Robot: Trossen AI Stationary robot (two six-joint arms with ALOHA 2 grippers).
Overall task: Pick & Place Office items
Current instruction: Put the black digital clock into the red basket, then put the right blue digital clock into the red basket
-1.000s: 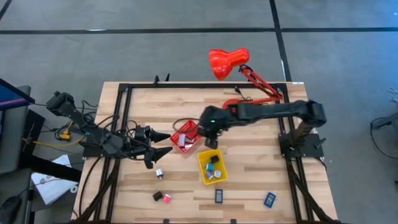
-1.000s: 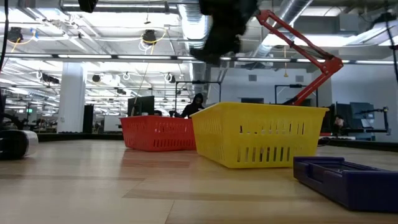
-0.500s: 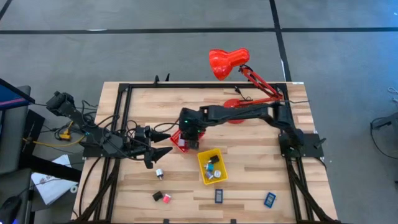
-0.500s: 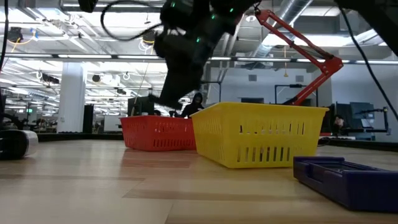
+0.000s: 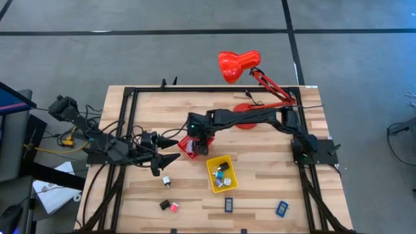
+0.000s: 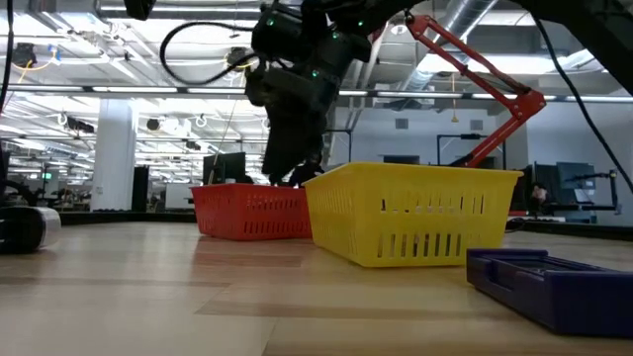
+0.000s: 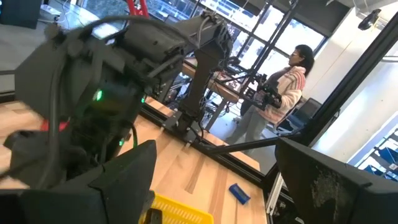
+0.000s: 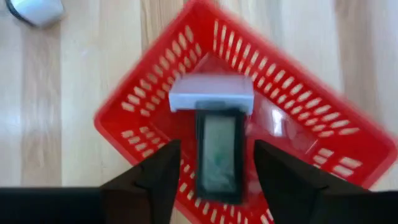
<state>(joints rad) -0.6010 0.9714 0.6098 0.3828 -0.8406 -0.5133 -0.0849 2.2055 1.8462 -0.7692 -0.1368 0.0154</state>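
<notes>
Right wrist view pretty much tells the story: the right gripper (image 8: 211,177) is hung straight over the red tray (image 8: 143,106), jaws apart, and a small dark item with a greyish screen face (image 8: 219,155) is seen lying between the two fingers, not touched by either as far as can be told. A white block (image 8: 211,93) is laid just past the fingertips, butted against the dark item's far end, both inside the tray. A grey rounded piece (image 8: 37,11) is caught out on the wood, well off beyond the tray's corner. From the high view, the right arm is stretched across the table so its gripper (image 5: 200,140) is parked over the red tray (image 5: 184,147), with the yellow tray (image 5: 221,174) just beside it, a few tiny pieces sat in it. More office items are scattered on the table: a white-and-dark piece (image 5: 167,181), a black and pink pair (image 5: 169,206), a dark flat rectangle (image 5: 229,205) and a blue one (image 5: 281,208). The left gripper (image 5: 174,150) is held near the red tray's other side, jaws spread wide with nothing between them. A red desk lamp (image 5: 238,65) is stood at the table's far edge. A person (image 7: 283,87) is seen in the room in the left wrist view.
</notes>
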